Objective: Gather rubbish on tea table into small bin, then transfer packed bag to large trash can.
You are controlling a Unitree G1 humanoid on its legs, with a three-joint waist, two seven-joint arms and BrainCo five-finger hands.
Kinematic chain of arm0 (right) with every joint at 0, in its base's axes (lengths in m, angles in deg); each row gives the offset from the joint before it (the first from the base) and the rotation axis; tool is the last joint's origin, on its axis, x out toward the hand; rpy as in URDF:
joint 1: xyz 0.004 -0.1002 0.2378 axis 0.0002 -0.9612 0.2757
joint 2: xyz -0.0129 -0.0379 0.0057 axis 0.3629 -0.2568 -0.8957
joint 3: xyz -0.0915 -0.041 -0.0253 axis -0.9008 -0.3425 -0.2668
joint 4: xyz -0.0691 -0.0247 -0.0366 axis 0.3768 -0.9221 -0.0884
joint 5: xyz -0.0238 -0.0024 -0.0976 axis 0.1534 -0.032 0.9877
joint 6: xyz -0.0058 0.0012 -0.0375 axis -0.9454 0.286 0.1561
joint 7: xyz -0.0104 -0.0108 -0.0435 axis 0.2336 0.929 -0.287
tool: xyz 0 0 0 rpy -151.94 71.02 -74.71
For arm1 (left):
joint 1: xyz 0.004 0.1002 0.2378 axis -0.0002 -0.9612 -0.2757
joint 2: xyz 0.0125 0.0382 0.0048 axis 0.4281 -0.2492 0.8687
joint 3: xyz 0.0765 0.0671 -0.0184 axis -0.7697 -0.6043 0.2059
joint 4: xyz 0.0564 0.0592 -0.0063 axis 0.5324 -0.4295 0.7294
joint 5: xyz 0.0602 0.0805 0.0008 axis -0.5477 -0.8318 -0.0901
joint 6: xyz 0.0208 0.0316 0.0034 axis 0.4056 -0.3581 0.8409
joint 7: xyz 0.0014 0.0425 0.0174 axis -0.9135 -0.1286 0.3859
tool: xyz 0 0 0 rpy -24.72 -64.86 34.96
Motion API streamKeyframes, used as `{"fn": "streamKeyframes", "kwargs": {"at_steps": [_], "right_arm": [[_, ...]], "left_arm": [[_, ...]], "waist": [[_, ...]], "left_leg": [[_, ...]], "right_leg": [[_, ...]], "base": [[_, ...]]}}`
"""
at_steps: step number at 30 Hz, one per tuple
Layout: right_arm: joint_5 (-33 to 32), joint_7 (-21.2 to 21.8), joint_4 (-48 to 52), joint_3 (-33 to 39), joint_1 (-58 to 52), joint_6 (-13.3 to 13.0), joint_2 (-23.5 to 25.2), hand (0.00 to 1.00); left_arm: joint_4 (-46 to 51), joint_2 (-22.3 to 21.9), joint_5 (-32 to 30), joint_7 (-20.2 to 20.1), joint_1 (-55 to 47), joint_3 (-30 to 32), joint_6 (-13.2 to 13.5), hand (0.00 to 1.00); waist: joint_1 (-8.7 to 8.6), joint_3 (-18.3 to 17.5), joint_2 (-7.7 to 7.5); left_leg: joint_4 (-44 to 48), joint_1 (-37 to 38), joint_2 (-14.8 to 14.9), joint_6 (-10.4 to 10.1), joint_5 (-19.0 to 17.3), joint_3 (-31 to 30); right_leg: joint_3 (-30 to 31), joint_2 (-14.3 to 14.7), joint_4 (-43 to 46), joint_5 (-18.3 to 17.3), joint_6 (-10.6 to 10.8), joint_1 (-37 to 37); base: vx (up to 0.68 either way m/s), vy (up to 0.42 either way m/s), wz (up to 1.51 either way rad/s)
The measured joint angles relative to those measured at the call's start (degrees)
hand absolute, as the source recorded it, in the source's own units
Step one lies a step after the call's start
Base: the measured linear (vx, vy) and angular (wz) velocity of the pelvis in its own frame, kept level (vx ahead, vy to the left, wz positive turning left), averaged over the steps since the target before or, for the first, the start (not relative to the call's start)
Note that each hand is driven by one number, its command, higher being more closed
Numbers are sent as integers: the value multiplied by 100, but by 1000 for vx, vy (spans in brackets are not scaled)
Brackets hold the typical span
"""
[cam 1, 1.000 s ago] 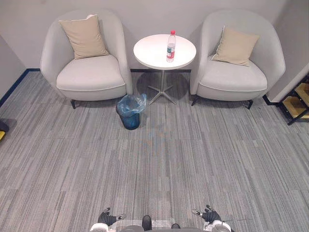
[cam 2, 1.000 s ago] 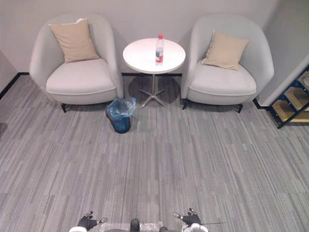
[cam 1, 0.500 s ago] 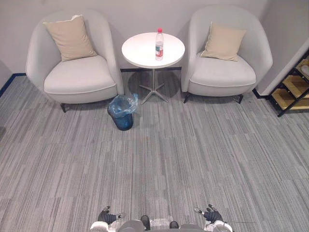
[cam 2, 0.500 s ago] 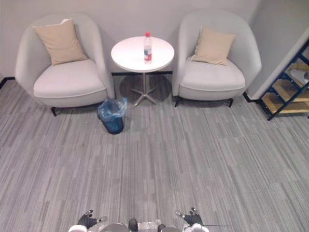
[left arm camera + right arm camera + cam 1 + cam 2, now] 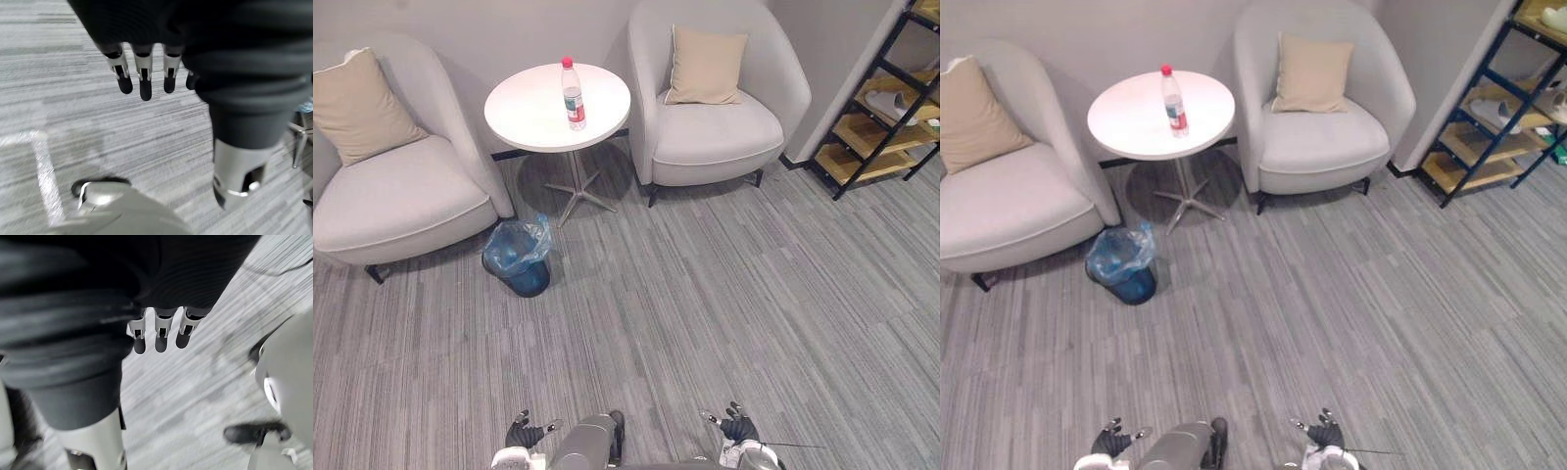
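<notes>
Since the frame from 1 second ago the whole view has swung, so the camera has turned rather than the furniture: the round white tea table [image 5: 533,122] now sits toward the left of the left eye view, and the black-framed shelf rack [image 5: 876,117] with wooden boards shows far more fully at the right edge. Bottle, table and bin keep the same places relative to each other. 1 clear plastic bottle [image 5: 573,94] with a red cap and a red-and-white label stands upright on the tabletop, a little toward the side of the right armchair [image 5: 715,132]. The small bin [image 5: 519,262], dark blue and lined with a crumpled blue plastic bag, stands on the grey striped carpet [image 5: 724,294] just beside the front corner of the left armchair [image 5: 396,201], near the table's metal cross foot [image 5: 578,194]. Each of the 2 pale grey armchairs carries 1 beige cushion, one [image 5: 357,108] on the left and one [image 5: 707,67] on the right. The left hand [image 5: 525,432] and the right hand [image 5: 734,428] hang low at the bottom edge, well apart from the table. In the wrist views the left hand's fingers [image 5: 145,81] and the right hand's fingers [image 5: 161,335] point straight down over bare carpet, relaxed and holding nothing.
</notes>
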Motion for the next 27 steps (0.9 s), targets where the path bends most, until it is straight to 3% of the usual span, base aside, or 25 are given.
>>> {"fn": "streamKeyframes", "kwargs": {"at_steps": [1, 3, 5, 7, 9, 11, 13, 14, 15, 16, 17, 18, 19, 20, 21, 22, 24, 25, 27], "right_arm": [[9, 24, 146, -58, -64, 0, 41, 0], [14, 74, 446, -38, -178, -14, 113, 0], [126, 113, 626, 63, -210, -13, 108, 0], [231, 114, 761, 113, -206, -14, 92, 0], [236, 129, 739, 147, -136, -30, 72, 0], [233, 135, 700, 150, -98, -69, 67, 0], [230, 135, 500, 158, 3, -63, 70, 0], [230, 125, 426, 190, -9, -62, 66, 0], [228, 131, 313, 220, 81, -55, -65, 0], [229, 123, 302, 247, 78, -47, -109, 0], [229, 121, 338, 289, 32, -47, -151, 0], [229, 118, 370, 281, 31, -56, -178, 0], [213, 106, 386, 177, 31, -50, -240, 0], [206, 99, 387, 126, 24, -51, -256, 0], [200, 80, 387, 122, 9, -50, -228, 0], [187, 67, 384, 120, -10, -50, -173, 0], [160, 55, 360, 134, -8, -39, -73, 0], [153, 51, 356, 146, 4, -41, -3, 0], [102, 51, 342, 148, 16, -37, 45, 0]], "left_arm": [[76, 13, 27, 0, -16, -4, 1, 0], [219, 46, 128, -6, -1, -83, -2, 0], [290, -40, 278, -9, 130, -183, -3, 0], [279, -353, 356, -16, 226, -226, -3, 0], [266, -435, 352, -41, 325, -189, 4, 0], [162, -503, 349, -39, 413, -187, 15, 0], [-22, -513, 317, -67, 477, -265, 8, 0], [-73, -504, 311, -98, 490, -301, 12, 0], [-194, -614, 299, -124, 542, -269, 5, 0], [-210, -676, 266, -126, 527, -252, 16, 0], [-188, -791, 227, -131, 508, -148, 25, 0], [-161, -869, 210, -128, 521, -2, 20, 0], [-118, -933, 212, -123, 541, 168, 14, 0], [-82, -929, 210, -123, 540, 209, 16, 0], [-30, -918, 210, -124, 544, 223, 20, 0], [87, -919, 210, -124, 544, 218, 27, 0], [215, -927, 209, -126, 556, 150, 34, 0], [271, -937, 208, -130, 572, 67, 60, 0], [263, -950, 207, -131, 609, -39, 105, 0]], "waist": [[33, 10, -55], [24, 39, -113], [6, 109, -50], [-55, 174, 29], [-85, 300, 68], [-131, 299, 62], [-253, 289, -26], [-288, 254, -84], [-351, 234, 68], [-342, 181, 194], [-332, 158, 344], [-341, 184, 405], [-325, 220, 444], [-290, 275, 400], [-281, 296, 434], [-244, 348, 372], [-173, 373, 264], [-106, 364, 237], [-39, 354, 284]], "left_leg": [[-226, 308, -78, 27, -17, 65], [-515, 769, -178, 82, -51, 59], [-806, 1242, -191, 187, -116, -73], [-1181, 1786, -128, 192, -114, -260], [-1362, 2281, 65, 225, -134, -393], [-1357, 2504, 289, 295, -175, -779], [-1272, 2515, 302, 296, -182, -1225], [-1234, 2584, 254, 206, -232, -1441], [-1047, 2697, 394, 12, -360, -1772], [-792, 2571, 457, -49, -325, -1886], [-187, 2317, 468, -266, -186, -1972], [450, 2044, 425, -549, 33, -1889], [1464, 1602, 445, -786, 573, -1551], [2007, 1353, 573, -817, 771, -1317], [2739, 996, 897, -771, 546, -749], [2998, 713, 1125, -730, 266, -355], [2733, 349, 1266, -655, -44, 64], [2068, 86, 1218, -619, -211, 220], [750, -168, 1027, -642, -107, 184]], "right_leg": [[-95, 70, 923, 173, 452, -333], [-636, 107, 2487, 484, 439, -1008], [-1626, -102, 3358, 464, 264, -1606], [-2383, -238, 3411, 295, -224, -2029], [-2748, -93, 2665, 109, -578, -2114], [-2654, 287, 1187, 282, -756, -2300], [-2187, 436, -375, 991, -817, -2199], [-2062, 422, -857, 1483, -1032, -2149], [-2179, 484, -835, 1778, -1093, -2034], [-2274, 498, -898, 1682, -1202, -1926], [-2469, 506, -1050, 1585, -1275, -1757], [-2553, 519, -1202, 1525, -1326, -1569], [-2575, 524, -1468, 1486, -1392, -1217], [-2600, 526, -1630, 1460, -1445, -968], [-2690, 550, -1867, 1407, -1529, -504], [-2780, 525, -2062, 1368, -1589, -110], [-2846, 446, -2282, 1352, -1613, 235], [-2853, 359, -2414, 1342, -1597, 388], [-2828, 238, -2509, 1163, -1484, 515]], "base": [[293, 128, -32], [352, 113, -11], [333, 74, 12], [368, 31, 36], [377, -21, 40], [397, -80, 57], [417, -154, 90], [543, -269, 114], [482, -240, 97], [491, -226, 86], [485, -193, 60], [576, -223, 52], [475, -165, 33], [451, -117, 34], [411, -97, 43], [380, -98, 43], [305, -80, 23], [315, -31, 2], [252, 37, -5]]}}
